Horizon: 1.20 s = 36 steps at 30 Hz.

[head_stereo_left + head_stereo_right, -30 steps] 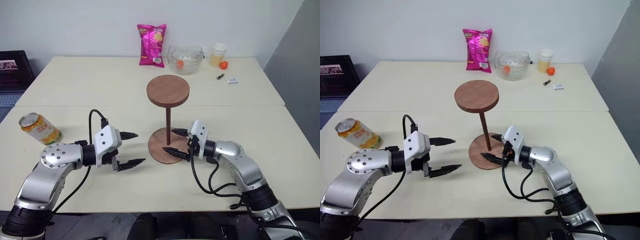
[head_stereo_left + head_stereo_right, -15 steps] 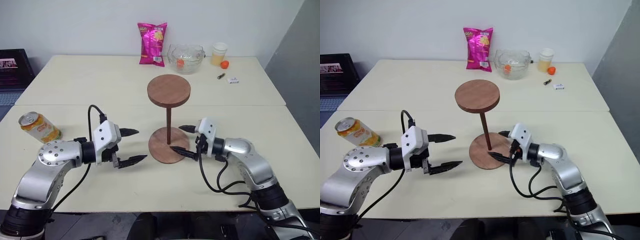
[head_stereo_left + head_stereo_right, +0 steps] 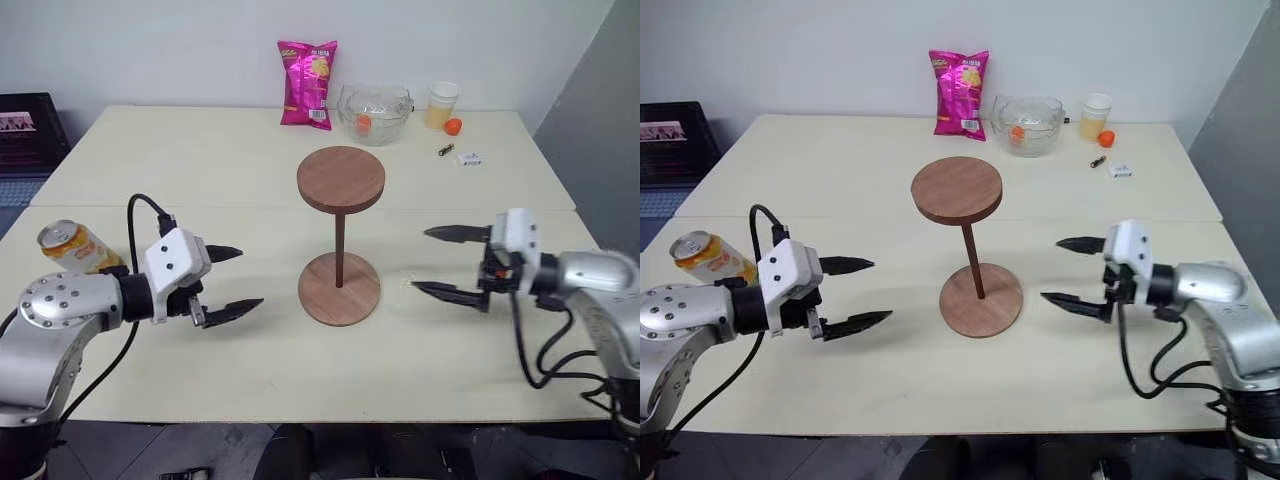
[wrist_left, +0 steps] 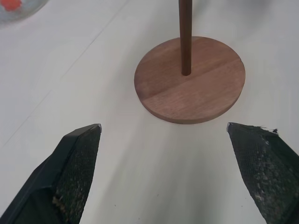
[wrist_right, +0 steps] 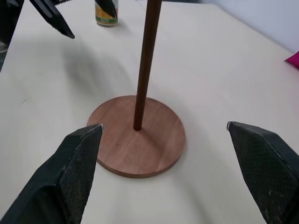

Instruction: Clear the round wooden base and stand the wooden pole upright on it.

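Note:
The round wooden base [image 3: 340,289] lies flat on the table in front of me. The wooden pole [image 3: 339,248] stands upright in its centre hole, its fixed disc [image 3: 340,179] on top. Nothing else rests on the base. My left gripper [image 3: 226,281] hangs open to the left of the base, well apart from it. To the right of the base my right gripper [image 3: 446,262] is open and holds nothing. In the left wrist view the base [image 4: 190,79] and pole [image 4: 185,35] sit between and beyond the fingers. The right wrist view shows the base [image 5: 136,136] and pole [image 5: 145,56].
An upright drink can [image 3: 72,248] stands at the left, behind my left arm. Along the far edge stand a pink snack bag [image 3: 307,84], a glass bowl [image 3: 374,101], a cup [image 3: 441,104], an orange cap [image 3: 453,126] and small items [image 3: 462,156].
My right gripper has let go of the pole's foot and drawn back to the right and up. The left gripper has drifted a little to the left, away from the base.

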Each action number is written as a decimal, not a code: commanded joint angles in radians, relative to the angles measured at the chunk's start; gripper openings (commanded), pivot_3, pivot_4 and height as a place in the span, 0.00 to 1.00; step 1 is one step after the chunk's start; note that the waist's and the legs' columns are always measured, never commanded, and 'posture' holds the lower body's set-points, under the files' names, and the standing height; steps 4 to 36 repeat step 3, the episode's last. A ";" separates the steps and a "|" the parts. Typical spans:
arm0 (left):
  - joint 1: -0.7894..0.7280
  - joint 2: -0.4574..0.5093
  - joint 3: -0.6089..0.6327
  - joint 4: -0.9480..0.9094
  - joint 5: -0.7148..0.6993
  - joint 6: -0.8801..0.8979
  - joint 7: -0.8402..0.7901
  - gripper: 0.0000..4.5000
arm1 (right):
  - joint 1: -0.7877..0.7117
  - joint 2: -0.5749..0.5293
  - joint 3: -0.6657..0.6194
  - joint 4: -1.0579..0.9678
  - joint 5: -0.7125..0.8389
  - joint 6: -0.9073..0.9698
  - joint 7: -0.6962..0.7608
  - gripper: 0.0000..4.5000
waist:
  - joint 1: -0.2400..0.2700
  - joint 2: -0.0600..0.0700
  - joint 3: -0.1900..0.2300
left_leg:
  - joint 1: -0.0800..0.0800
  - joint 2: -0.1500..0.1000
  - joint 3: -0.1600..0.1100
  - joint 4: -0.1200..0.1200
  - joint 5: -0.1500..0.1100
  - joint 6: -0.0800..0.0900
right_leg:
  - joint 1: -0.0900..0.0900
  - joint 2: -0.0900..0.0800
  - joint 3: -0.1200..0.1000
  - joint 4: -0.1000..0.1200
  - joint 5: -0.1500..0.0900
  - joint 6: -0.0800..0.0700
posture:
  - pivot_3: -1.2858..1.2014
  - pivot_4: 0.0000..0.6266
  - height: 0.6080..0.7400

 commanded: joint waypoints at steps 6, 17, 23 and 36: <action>-0.038 0.023 0.007 0.033 -0.011 -0.017 -0.034 1.00 | 0.056 -0.071 -0.053 -0.079 0.057 0.036 0.029 0.99 | -0.001 0.000 0.000 | 0.000 0.000 0.000 0.000 0.000 0.000 | 0.000 0.000 0.000 0.000 0.000 0.000 | 0.52 0.24 1.00; -0.038 0.023 0.007 0.033 -0.011 -0.017 -0.034 1.00 | 0.056 -0.071 -0.053 -0.079 0.057 0.036 0.029 0.99 | -0.001 0.000 0.000 | 0.000 0.000 0.000 0.000 0.000 0.000 | 0.000 0.000 0.000 0.000 0.000 0.000 | 0.52 0.24 1.00; -0.038 0.023 0.007 0.033 -0.011 -0.017 -0.034 1.00 | 0.056 -0.071 -0.053 -0.079 0.057 0.036 0.029 0.99 | -0.001 0.000 0.000 | 0.000 0.000 0.000 0.000 0.000 0.000 | 0.000 0.000 0.000 0.000 0.000 0.000 | 0.52 0.24 1.00; -0.038 0.023 0.007 0.033 -0.011 -0.017 -0.034 1.00 | 0.056 -0.071 -0.053 -0.079 0.057 0.036 0.029 0.99 | -0.001 0.000 0.000 | 0.000 0.000 0.000 0.000 0.000 0.000 | 0.000 0.000 0.000 0.000 0.000 0.000 | 0.52 0.24 1.00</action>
